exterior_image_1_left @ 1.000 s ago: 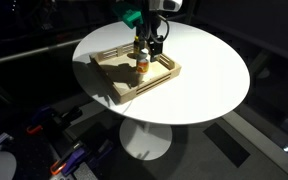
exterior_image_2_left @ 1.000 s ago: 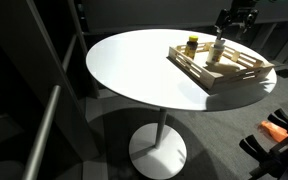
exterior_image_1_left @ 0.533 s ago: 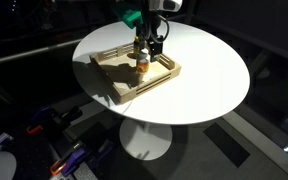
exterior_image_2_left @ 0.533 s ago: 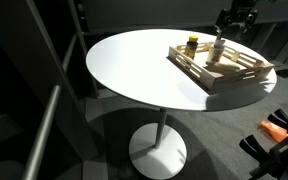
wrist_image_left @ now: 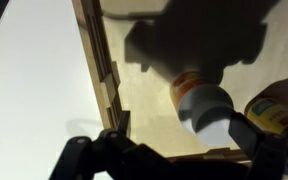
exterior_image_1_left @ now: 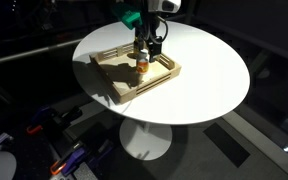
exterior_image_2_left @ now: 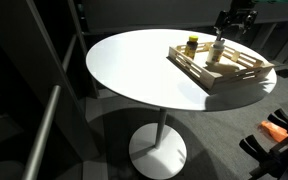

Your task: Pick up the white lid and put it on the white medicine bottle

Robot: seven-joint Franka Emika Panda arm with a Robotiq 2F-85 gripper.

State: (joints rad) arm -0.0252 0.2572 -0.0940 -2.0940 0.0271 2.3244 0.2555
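Above the wooden tray (exterior_image_1_left: pixel 106 80), the hand (exterior_image_1_left: pixel 151 44) hangs with its fingers spread wide and nothing between them. In the wrist view the hand (wrist_image_left: pixel 174 158) shows only as two dark fingers (wrist_image_left: pixel 80 158) low in the picture, well apart from each other. Just below it, and clear of it, the white medicine bottle (wrist_image_left: pixel 189 88) stands upright on the tray floor, its orange band showing. The white lid (wrist_image_left: pixel 216 115) appears to sit on the bottle's top, though the dim light leaves that unsure. Both exterior views show this bottle (exterior_image_1_left: pixel 141 66) (exterior_image_2_left: pixel 217 52) under the hand (exterior_image_2_left: pixel 234 22) without touching it. Just beside it stands a dark bottle (wrist_image_left: pixel 279 108) with a yellow cap, also in the tray (exterior_image_2_left: pixel 234 76). Around the tray wall (wrist_image_left: pixel 97 55) spreads the round white surface (exterior_image_1_left: pixel 209 70).
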